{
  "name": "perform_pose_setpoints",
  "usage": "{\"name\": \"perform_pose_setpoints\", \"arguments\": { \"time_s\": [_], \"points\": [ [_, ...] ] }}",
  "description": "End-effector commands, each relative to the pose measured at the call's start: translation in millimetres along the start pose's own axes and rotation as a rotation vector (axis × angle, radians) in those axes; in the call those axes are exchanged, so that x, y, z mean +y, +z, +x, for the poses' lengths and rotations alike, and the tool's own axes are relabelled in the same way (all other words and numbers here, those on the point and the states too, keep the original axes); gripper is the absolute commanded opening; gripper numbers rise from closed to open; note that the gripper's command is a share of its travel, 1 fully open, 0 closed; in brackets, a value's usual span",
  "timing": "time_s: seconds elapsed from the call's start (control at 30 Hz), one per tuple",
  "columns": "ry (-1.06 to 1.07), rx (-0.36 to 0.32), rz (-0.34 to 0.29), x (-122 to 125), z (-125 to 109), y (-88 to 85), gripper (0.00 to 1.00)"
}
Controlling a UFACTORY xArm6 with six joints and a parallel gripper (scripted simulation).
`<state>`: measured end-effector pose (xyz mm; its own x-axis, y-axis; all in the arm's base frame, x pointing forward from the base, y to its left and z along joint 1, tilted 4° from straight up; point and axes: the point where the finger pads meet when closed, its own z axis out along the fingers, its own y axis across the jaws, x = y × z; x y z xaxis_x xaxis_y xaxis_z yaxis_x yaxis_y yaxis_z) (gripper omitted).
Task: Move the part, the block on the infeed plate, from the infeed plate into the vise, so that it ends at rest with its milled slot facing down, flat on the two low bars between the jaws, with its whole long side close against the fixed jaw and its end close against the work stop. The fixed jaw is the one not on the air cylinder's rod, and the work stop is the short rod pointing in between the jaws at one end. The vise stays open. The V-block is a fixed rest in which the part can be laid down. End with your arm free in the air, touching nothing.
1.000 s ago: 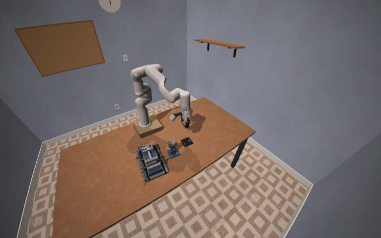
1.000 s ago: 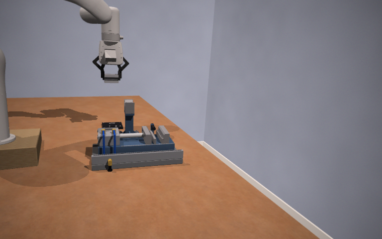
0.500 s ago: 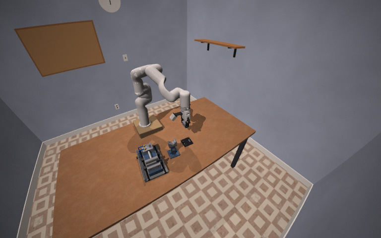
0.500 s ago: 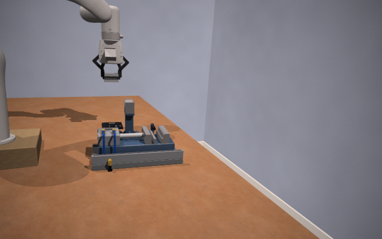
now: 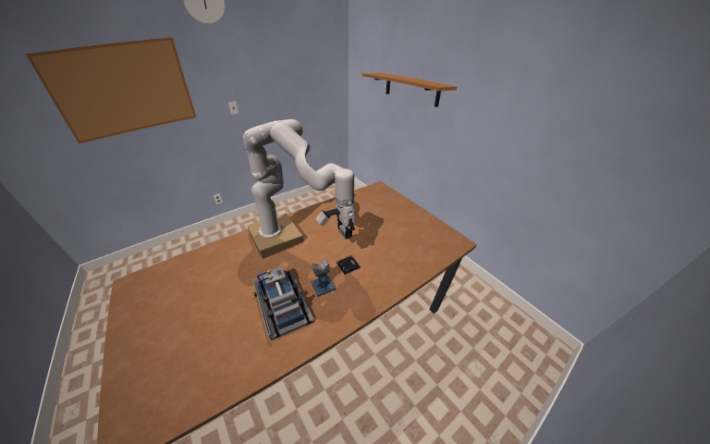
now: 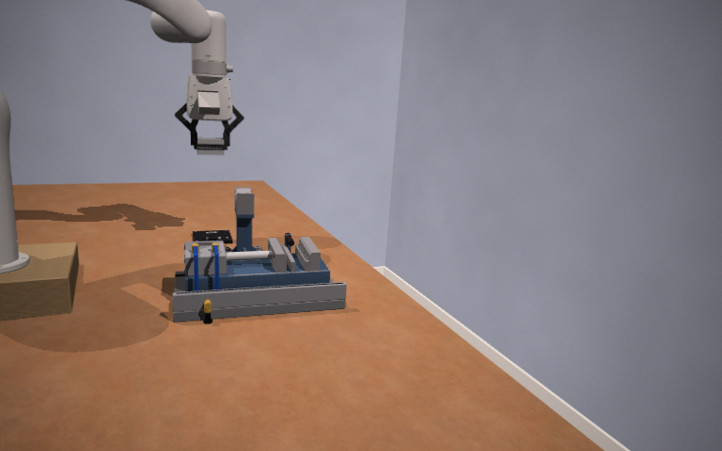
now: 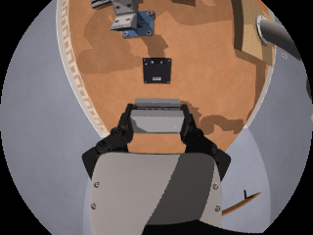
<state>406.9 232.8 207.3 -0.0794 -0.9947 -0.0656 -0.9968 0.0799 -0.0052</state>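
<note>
The vise [image 6: 258, 276] sits on the brown table [image 6: 372, 372], its jaws standing apart, with the air cylinder's rod running toward the nearer one. Behind the vise, seen from the exterior camera, the V-block [image 6: 243, 219] rises on its blue post, and just beyond that lies the black infeed plate [image 6: 212, 234], bare of the block. A small yellow-capped stud [image 6: 207, 310] stands at the front edge of the vise's grey base. The arm's wooden pedestal [image 6: 47, 287] lies well to the vise's left. Only the two low bars stand between the vise's jaws.

The gripper [image 6: 211, 141] hangs high above the table, beyond the infeed plate from the vise, its fingers clamped on the grey part [image 7: 156, 117], which sits level between the fingertips.
</note>
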Motion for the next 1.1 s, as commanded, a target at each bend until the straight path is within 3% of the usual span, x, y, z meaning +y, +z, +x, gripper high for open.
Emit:
{"name": "perform_pose_setpoints", "arguments": {
  "time_s": [0.0,0.47,1.07],
  "points": [
    [0.000,-0.003,0.004,-2,0,-1.9,0.00],
    [0.004,-0.002,0.004,-8,12,-1.8,0.00],
    [0.016,-0.002,0.004,-27,49,-1.6,0.00]
  ]
}}
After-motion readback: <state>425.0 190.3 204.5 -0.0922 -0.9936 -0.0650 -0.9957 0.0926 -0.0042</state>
